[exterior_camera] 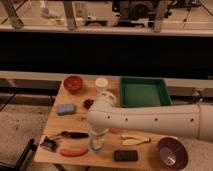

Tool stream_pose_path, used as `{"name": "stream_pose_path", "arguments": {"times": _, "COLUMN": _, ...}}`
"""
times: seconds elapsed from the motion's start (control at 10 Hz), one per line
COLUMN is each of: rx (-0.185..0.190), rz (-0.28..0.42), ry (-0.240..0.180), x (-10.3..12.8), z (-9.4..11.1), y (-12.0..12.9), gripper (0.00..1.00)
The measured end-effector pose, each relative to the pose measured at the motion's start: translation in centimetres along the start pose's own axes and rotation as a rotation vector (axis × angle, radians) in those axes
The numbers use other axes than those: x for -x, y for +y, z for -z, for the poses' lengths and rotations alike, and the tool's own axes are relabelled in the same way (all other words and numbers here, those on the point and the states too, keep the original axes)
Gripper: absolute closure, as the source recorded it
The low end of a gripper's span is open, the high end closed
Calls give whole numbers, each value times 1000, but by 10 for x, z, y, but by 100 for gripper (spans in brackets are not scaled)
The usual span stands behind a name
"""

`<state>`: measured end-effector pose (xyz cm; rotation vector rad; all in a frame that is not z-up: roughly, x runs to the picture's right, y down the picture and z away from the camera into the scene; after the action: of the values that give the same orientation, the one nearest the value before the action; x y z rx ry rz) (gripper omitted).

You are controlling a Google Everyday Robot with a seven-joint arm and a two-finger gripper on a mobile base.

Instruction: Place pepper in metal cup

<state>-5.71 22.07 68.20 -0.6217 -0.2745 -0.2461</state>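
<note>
Camera view: tool [97, 141] is hanging low over the table [55, 127] front, just right of the pepper [74, 151], which is lying free. Open or closed: can't tell. Approach step is running. Next is calling for lowering onto the clear cup. Metal cup: can't pick it out.

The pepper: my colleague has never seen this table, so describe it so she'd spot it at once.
On the wooden table, look along the near edge, camera-left of the gripper hanging below the white arm. The pepper lies flat there, just in front of a black-handled tool. It is the only slim red-orange thing; the block to its right is black and rectangular.
</note>
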Motion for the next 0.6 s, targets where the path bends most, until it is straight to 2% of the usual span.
{"name": "stream_pose_path", "arguments": {"times": 0.3, "rx": 5, "rz": 15, "ry": -21, "x": 9, "z": 4, "y": 2, "gripper": 20}}
{"name": "stream_pose_path", "arguments": {"times": 0.6, "rx": -8, "rz": 23, "ry": -72, "x": 29, "z": 4, "y": 7, "gripper": 20}}
